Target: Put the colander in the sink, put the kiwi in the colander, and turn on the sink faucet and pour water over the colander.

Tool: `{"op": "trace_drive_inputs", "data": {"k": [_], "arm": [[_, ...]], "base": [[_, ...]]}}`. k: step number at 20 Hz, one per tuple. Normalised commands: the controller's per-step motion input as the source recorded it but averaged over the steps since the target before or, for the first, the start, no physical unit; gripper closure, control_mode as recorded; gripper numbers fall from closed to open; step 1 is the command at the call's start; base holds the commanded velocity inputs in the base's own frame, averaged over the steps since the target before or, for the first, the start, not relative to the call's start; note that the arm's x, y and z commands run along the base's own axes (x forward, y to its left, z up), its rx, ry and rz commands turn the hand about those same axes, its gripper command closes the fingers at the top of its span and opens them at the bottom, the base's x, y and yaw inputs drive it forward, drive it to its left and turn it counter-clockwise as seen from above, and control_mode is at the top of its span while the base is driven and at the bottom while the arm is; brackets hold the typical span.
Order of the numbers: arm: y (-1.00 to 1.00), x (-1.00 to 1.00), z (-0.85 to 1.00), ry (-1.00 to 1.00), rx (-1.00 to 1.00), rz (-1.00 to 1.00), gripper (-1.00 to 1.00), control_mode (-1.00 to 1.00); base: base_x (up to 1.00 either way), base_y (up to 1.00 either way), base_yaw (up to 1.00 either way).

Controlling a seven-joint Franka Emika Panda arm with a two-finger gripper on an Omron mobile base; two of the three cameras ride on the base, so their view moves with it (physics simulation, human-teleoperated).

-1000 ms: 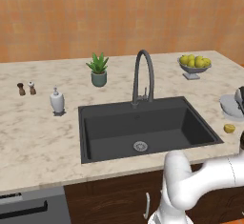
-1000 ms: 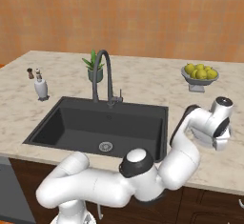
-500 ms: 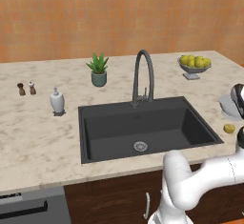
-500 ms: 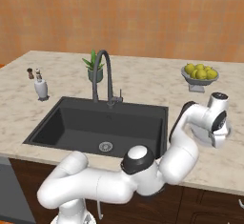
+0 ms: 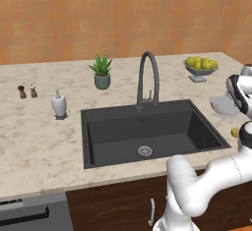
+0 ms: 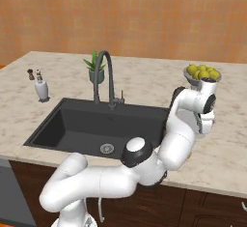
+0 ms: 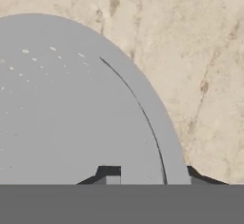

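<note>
The colander (image 7: pixel 71 113), a pale grey bowl dotted with small holes, is held just above the counter to the right of the sink (image 5: pixel 147 131). In the left base view the colander (image 5: pixel 221 106) shows partly behind my hand. My gripper (image 7: pixel 152 178) points down at it, one fingertip inside the bowl and one outside, shut on its rim. From the sides the gripper (image 5: pixel 242 108) (image 6: pixel 206 129) hangs low over the counter. The kiwi (image 5: pixel 235 132) lies on the counter just in front of the colander. The dark gooseneck sink faucet (image 5: pixel 147 77) stands behind the basin (image 6: pixel 103 124).
A pedestal bowl of yellow-green fruit (image 5: pixel 201 65) stands behind the colander. A potted plant (image 5: pixel 102 72), a soap dispenser (image 5: pixel 59 104) and two small shakers (image 5: pixel 27 91) are on the counter left of the faucet.
The jaws have drawn in from wide open onto the colander's rim. The hand has moved up and to the back left. The colander has moved with it; nothing else has moved.
</note>
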Motion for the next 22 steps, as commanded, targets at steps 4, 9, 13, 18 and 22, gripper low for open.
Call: {"op": "trace_drive_inputs", "data": {"k": [4,9,13,18,22], "arm": [[0.7,0.17,0.92,0.14,0.0,0.0,1.0,-1.0],[0.38,-0.1,1.0,-0.14,0.0,-0.04,1.0,-1.0],[0.64,0.0,0.31,-0.42,0.0,0.33,1.0,-1.0],[0.68,0.02,0.01,-0.47,-0.01,0.52,1.0,-1.0],[0.7,0.0,0.01,-0.47,-0.2,0.52,1.0,-1.0]], "base": [[0.0,0.0,0.0],[0.0,0.0,0.0],[0.0,0.0,0.0],[0.0,0.0,0.0],[0.0,0.0,0.0]]}}
